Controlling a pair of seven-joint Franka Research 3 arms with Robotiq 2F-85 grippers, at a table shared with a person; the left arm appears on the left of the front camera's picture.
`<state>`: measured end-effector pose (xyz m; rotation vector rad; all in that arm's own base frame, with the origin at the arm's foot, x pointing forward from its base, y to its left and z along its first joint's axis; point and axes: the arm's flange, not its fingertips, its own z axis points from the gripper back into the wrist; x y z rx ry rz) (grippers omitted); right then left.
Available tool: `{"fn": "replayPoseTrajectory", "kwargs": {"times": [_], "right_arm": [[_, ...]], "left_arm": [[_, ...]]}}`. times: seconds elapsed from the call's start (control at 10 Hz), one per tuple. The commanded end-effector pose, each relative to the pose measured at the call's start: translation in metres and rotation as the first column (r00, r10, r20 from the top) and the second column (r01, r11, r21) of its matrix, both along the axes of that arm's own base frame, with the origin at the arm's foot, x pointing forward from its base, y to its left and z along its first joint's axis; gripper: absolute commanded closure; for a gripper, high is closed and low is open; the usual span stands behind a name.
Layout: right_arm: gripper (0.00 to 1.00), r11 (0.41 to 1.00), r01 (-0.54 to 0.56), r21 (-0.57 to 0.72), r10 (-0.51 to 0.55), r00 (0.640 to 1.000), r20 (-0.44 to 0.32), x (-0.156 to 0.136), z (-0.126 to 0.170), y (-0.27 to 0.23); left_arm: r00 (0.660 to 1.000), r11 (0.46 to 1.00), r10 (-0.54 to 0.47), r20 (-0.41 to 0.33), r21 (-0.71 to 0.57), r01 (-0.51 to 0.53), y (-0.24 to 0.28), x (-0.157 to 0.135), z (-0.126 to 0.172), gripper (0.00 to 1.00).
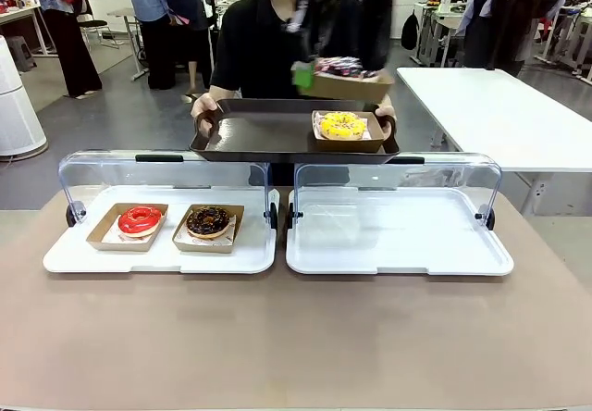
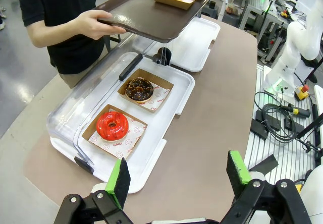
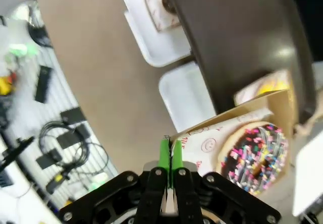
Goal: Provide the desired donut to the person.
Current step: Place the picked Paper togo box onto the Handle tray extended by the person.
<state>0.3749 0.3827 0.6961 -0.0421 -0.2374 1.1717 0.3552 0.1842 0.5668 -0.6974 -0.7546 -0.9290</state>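
Note:
The person (image 1: 264, 45) in a black T-shirt holds a dark brown tray (image 1: 259, 133) out over the display cases with both hands. On it sits a yellow donut (image 1: 342, 125) in a cardboard box. My right gripper (image 1: 303, 77) hangs just above the tray, shut on the rim of a cardboard box (image 3: 212, 133) holding a chocolate donut with coloured sprinkles (image 3: 255, 156). The right wrist view shows the green pads (image 3: 165, 156) pinching the box edge, with the tray (image 3: 242, 37) beyond. My left gripper (image 2: 177, 176) stands open over the table, holding nothing.
The left display case (image 1: 74, 249), lid open, holds a red glazed donut (image 1: 140, 218) and a chocolate donut (image 1: 208, 221) in boxes. The right case (image 1: 398, 244) is open with a bare white base. A white table (image 1: 499, 115) stands at the back right.

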Motion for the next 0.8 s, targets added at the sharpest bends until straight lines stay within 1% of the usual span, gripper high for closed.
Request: {"fn": "replayPoseTrajectory", "kwargs": {"times": [0.0, 0.1, 0.2, 0.3, 0.5, 0.7], "right_arm": [[0.98, 1.0, -0.022, 0.005, 0.022, 1.0, 0.012, 0.017, 0.0, 0.039], [0.98, 0.998, -0.065, 0.026, 0.064, 0.997, 0.034, 0.027, -0.014, 0.055], [0.98, 0.994, -0.101, 0.029, 0.1, 0.994, 0.043, 0.038, -0.03, 0.063], [0.98, 0.99, -0.142, 0.022, 0.14, 0.988, 0.069, 0.05, -0.045, 0.069], [0.98, 0.989, -0.144, 0.025, 0.142, 0.987, 0.077, 0.07, -0.06, 0.077], [0.98, 0.989, -0.145, 0.03, 0.143, 0.988, 0.067, 0.076, -0.064, 0.079]], "left_arm": [[1.0, 1.0, -0.002, 0.008, -0.015, 0.002, 0.0, -0.001, 0.0, 0.0], [1.0, 1.0, -0.002, 0.008, -0.015, 0.002, 0.0, -0.001, 0.0, 0.0], [1.0, 1.0, -0.002, 0.008, -0.015, 0.002, 0.0, -0.001, 0.0, 0.0], [1.0, 1.0, -0.002, 0.008, -0.015, 0.002, 0.0, -0.001, 0.0, 0.0], [1.0, 1.0, -0.002, 0.008, -0.015, 0.002, 0.0, -0.001, 0.0, 0.0], [1.0, 1.0, -0.002, 0.008, -0.015, 0.002, 0.0, -0.001, 0.0, 0.0]]}}
